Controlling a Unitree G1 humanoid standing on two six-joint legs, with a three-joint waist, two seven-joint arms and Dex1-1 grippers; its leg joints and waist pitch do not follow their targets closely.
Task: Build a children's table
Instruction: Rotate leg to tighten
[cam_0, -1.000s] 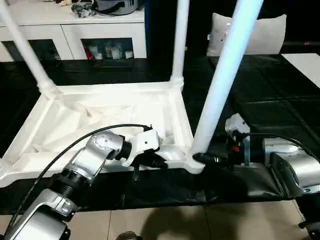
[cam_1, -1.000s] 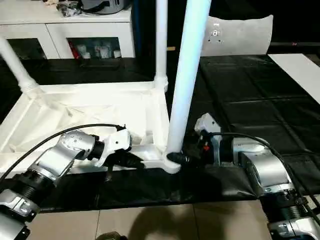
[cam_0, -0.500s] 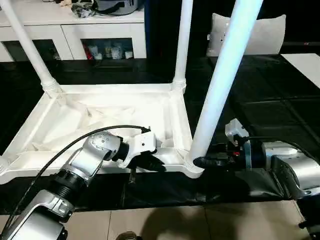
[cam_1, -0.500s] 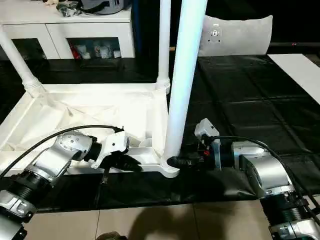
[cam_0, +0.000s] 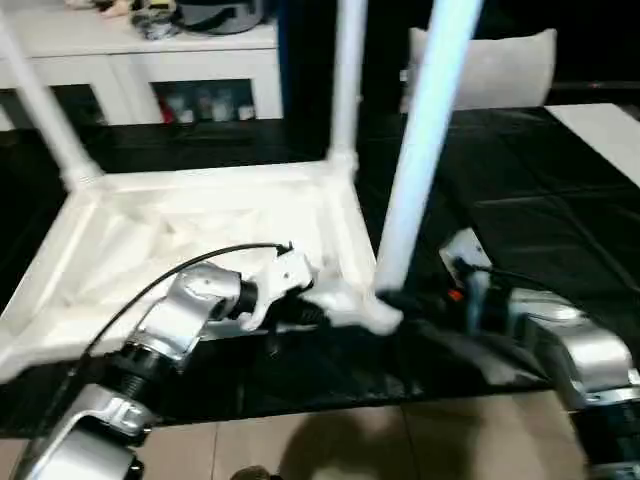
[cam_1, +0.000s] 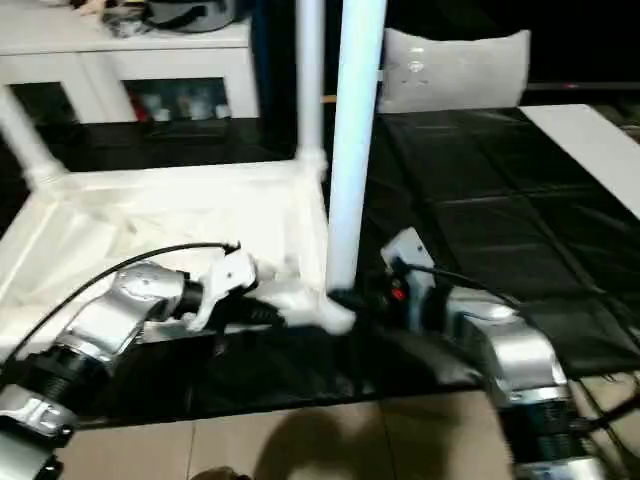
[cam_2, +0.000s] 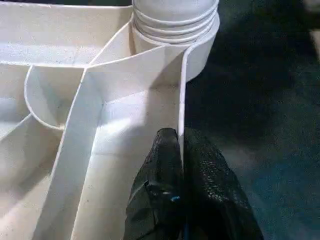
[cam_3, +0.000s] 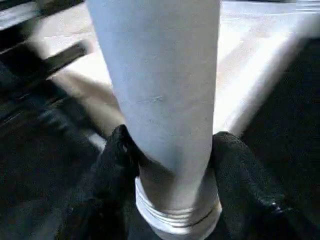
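The right jaws (cam_3: 170, 165) stand clamped around the base of the near leg (cam_0: 420, 150), one black finger (cam_3: 112, 165) on each side of the tube just above its ribbed collar. In the head views they sit at centre right, level with the table's near right corner socket (cam_0: 380, 312). The left jaws (cam_2: 180, 170) are pinched shut on the thin upright rim wall (cam_2: 181, 100) of the table top (cam_0: 180, 230), just short of that same corner socket; in the head views they lie at lower centre, beside the socket.

The table top lies upside down on the black mat (cam_0: 520, 200), ribbed underside up, filling the left and centre of the frame. Three legs stand up from it: the held one, one at the far right corner (cam_0: 345, 80), one at the far left (cam_0: 45, 110). The near left corner runs out of frame, so a fourth leg cannot be judged.

By my reading, the build is well along: the near leg looks seated, perhaps needing a final tightening, and the table has yet to be turned upright.
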